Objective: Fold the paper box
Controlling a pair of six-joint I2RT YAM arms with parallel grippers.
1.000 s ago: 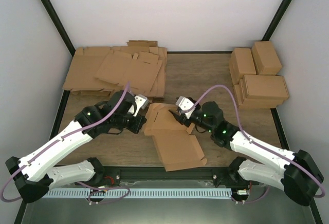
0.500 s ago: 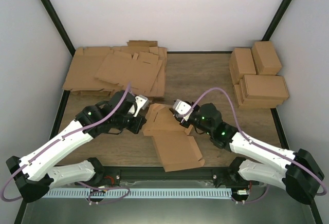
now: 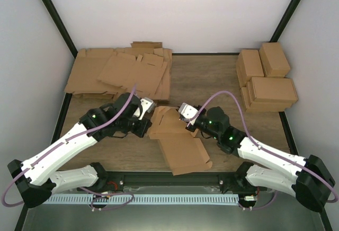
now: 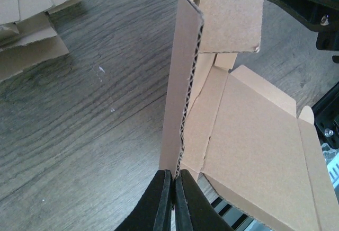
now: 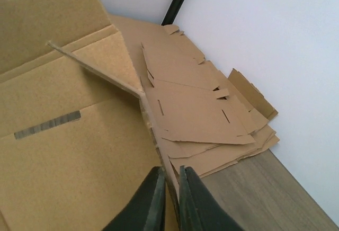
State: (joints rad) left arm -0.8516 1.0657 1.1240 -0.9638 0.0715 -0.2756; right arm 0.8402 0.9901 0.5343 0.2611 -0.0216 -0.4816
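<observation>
My left claw [image 4: 173,177] pinches one wall of the plain brown cardboard box [image 4: 254,135] shut, to stand it up | right claw [image 5: 170,172] nips the other wall | box is held above desk [image 4: 79,109] between both claws

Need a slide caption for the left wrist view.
Left end effector pinching an upright wall of the paper box at its corrugated edge, wooden table beneath.

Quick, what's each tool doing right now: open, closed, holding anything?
Left tool: closed, pinching an upright wall of the box.
Right tool: closed on a thin side wall of the same box.
</observation>
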